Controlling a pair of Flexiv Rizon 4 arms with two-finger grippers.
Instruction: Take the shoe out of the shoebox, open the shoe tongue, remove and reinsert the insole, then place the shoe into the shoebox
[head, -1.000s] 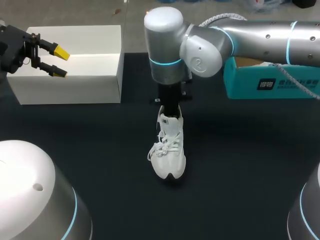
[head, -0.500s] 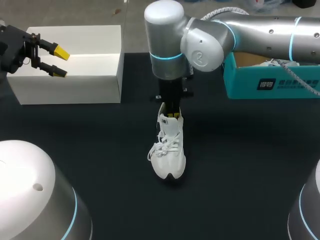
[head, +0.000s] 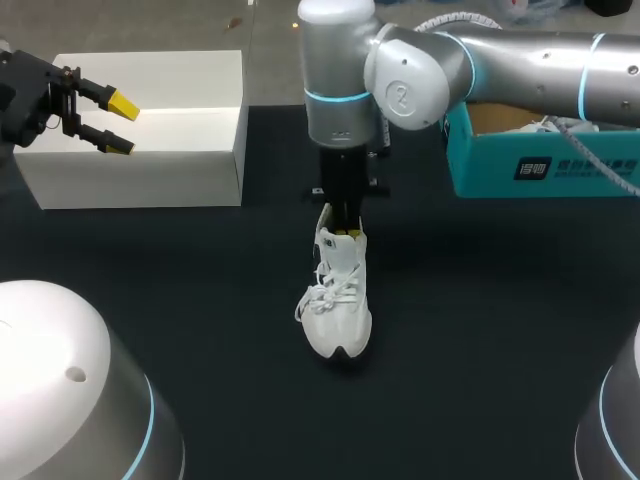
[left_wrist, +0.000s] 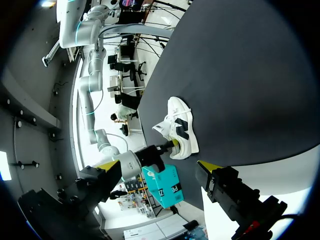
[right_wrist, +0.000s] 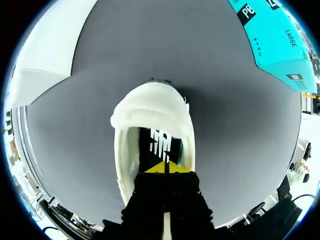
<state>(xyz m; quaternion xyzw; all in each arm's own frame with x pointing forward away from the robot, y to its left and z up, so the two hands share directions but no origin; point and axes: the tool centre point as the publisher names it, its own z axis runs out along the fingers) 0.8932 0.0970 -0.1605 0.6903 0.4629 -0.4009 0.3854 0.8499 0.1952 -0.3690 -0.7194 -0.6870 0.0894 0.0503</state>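
Head view: the right arm's wrist has come up a little over the last second. The right gripper (head: 345, 231), hidden in the heel opening before, now shows its yellow tips at the collar of the shoe (head: 340, 300). The shoe has not shifted; it stands upright on the desk (head: 480, 330), toe towards the camera, well apart from the teal shoebox (head: 540, 165). The left gripper (head: 115, 122) is unchanged, fingers apart, over the white box (head: 150, 150).

Left wrist view: its own yellow tips stand wide apart with nothing between them. The shoe is far ahead, with the right arm at its heel.

Right wrist view: the tips are pressed together just above the heel end of the dark insole (right_wrist: 160, 142), which lies flat inside the shoe. I cannot make out whether its edge is nipped between them.

Judgement: the shoe is out of the box and the pushing inside it to seat the insole is ending. The small lift is probably the shut gripper backing out, and the insole stays in the shoe.
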